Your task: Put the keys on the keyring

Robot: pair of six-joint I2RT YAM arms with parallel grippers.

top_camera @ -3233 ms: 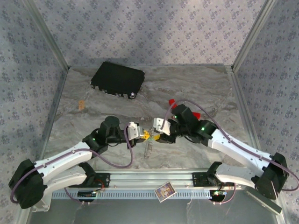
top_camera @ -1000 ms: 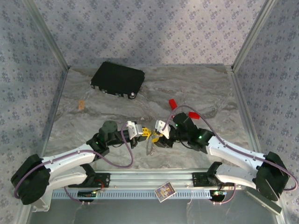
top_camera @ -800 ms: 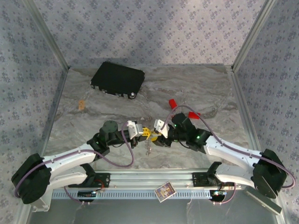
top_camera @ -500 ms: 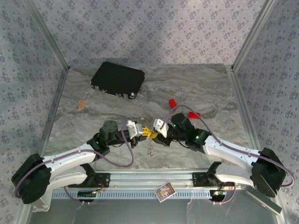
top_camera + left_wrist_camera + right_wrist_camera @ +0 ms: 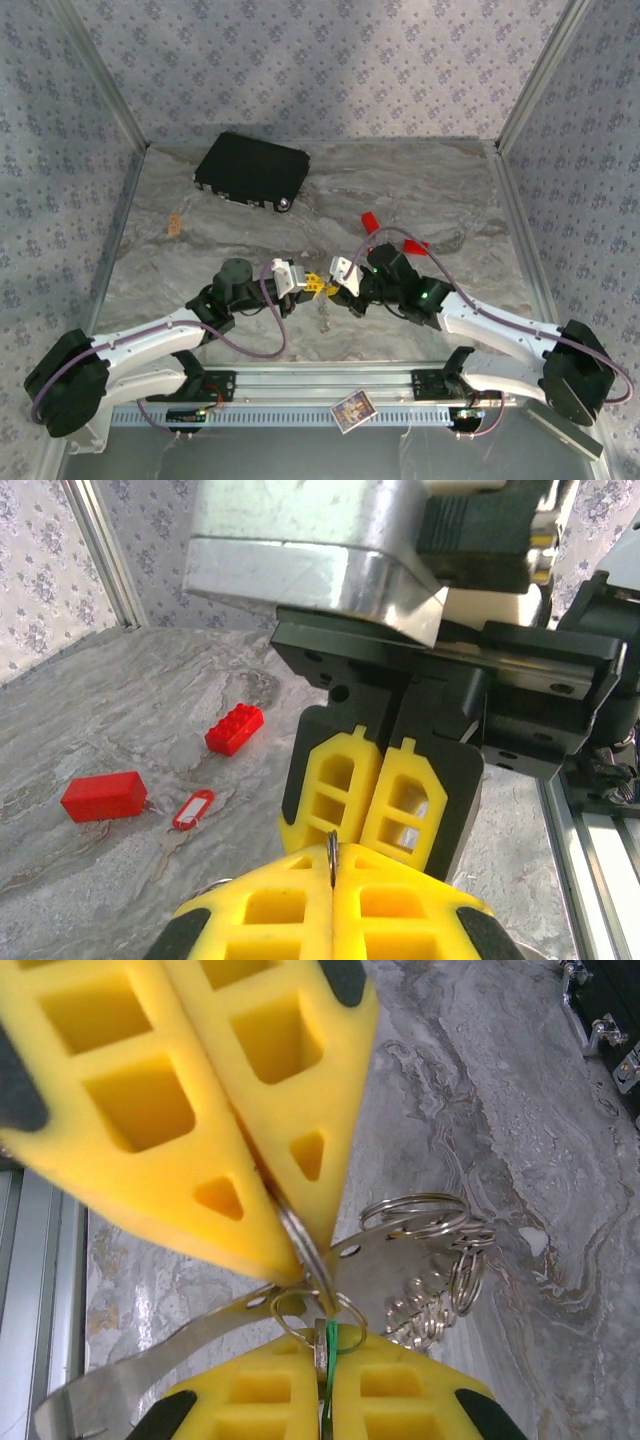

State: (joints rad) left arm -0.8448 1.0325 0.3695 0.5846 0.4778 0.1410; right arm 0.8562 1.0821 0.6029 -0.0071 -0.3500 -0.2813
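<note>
Yellow foam pads are nose to nose over the middle of the table (image 5: 450, 190), so we're mid-threading by the look of it. Our left gripper (image 5: 332, 878) is pinched fully closed on a thin wire loop of the keyring (image 5: 415, 1318). The right gripper (image 5: 325, 1378) is still closing on a slim sliver with a green edge that we read as the green key (image 5: 330, 1340). Can't swear to that, since it's edge-on.

Our take on doing this bit well: hold the left dead steady so the pinched loop doesn't wander. Let the right make only small sliding and twisting moves, feeding the key's hole along the wire rather than shoving. Both grips are right at the tips, so any yank probably pops something loose.

Position-wise, the gripped loop sits right where the two sets of tips meet, with the rest of the silvery bunch dangling just below. The red key (image 5: 192, 808) lies on the marble well apart from the action, near two red blocks (image 5: 103, 795).
</note>
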